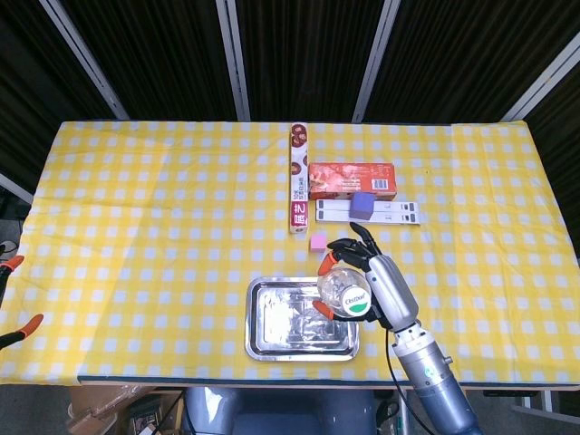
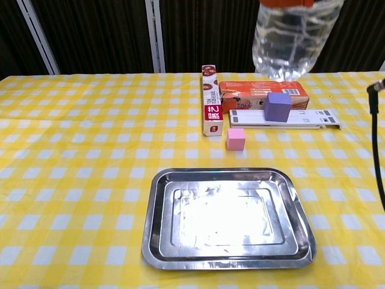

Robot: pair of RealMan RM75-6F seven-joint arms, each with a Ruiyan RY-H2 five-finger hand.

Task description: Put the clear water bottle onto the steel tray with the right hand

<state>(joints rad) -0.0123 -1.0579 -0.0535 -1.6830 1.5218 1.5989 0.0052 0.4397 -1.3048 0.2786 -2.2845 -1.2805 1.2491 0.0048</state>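
My right hand [image 1: 367,281] grips the clear water bottle [image 1: 344,293], fingers wrapped round its body, cap end toward the head camera. In the chest view only the bottle's lower body shows, high at the top edge, well above the table. It hangs over the right part of the steel tray [image 1: 263,340], not touching it. The left hand is only partly in view, at the left edge of the head view.

Risks, as I judge them: released from this height, the bottle would bounce or roll off the tray's low rim. Lowered off-centre, its base could catch the right rim and tip. The pink cube [image 1: 318,243] lies just beyond the tray's far edge; the red box [image 1: 352,180] farther off.
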